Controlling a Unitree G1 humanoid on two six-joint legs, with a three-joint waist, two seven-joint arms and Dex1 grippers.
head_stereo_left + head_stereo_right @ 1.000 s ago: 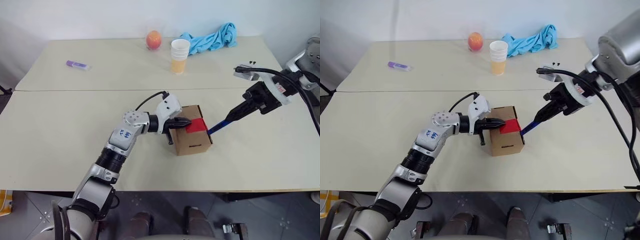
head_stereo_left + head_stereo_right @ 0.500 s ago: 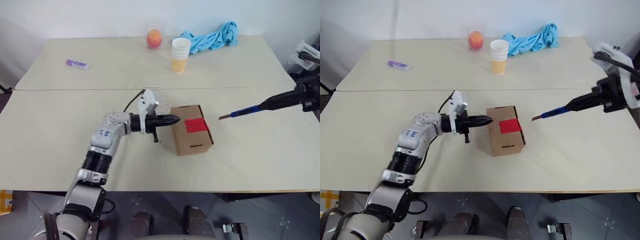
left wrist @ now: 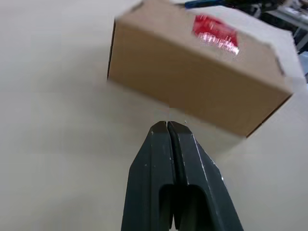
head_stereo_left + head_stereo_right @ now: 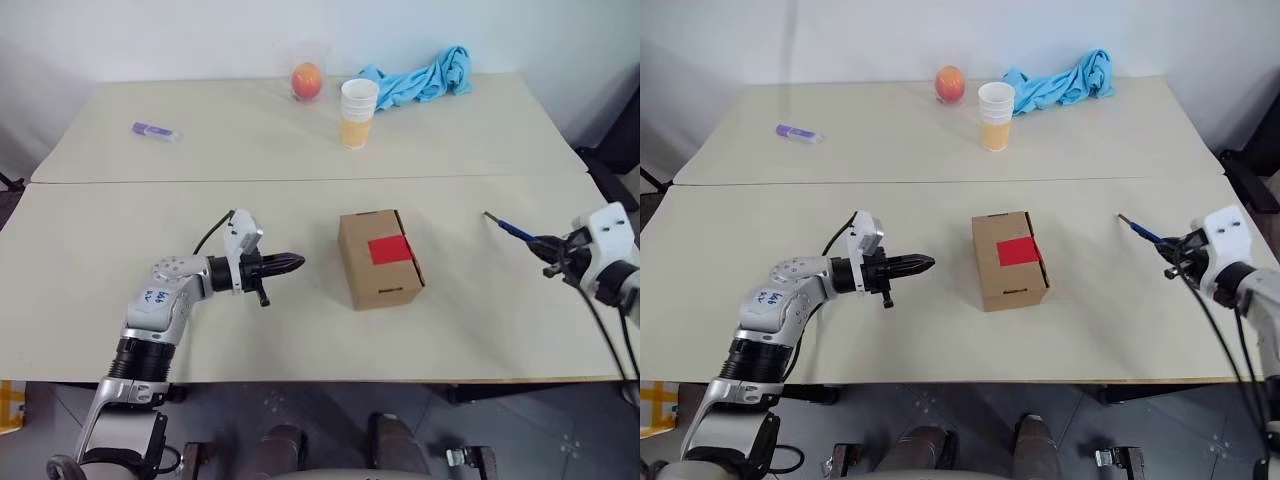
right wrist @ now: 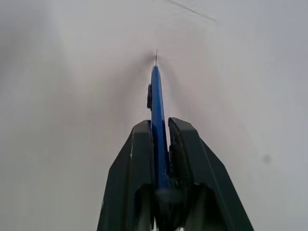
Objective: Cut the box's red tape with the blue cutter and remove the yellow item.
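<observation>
Both arms have pulled away from the box [image 4: 378, 258], which sits mid-table with its red tape [image 4: 391, 249] on top. Left gripper [image 4: 296, 263] is pressed together, holding nothing. Near the right edge, right gripper [image 5: 159, 126] pinches the blue cutter [image 4: 517, 232]

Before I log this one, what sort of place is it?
Likely a lab test setup: two plain beige tables pushed together against a bare white wall, with a few staged props, a taped box, paper cups and a blue cloth.
</observation>
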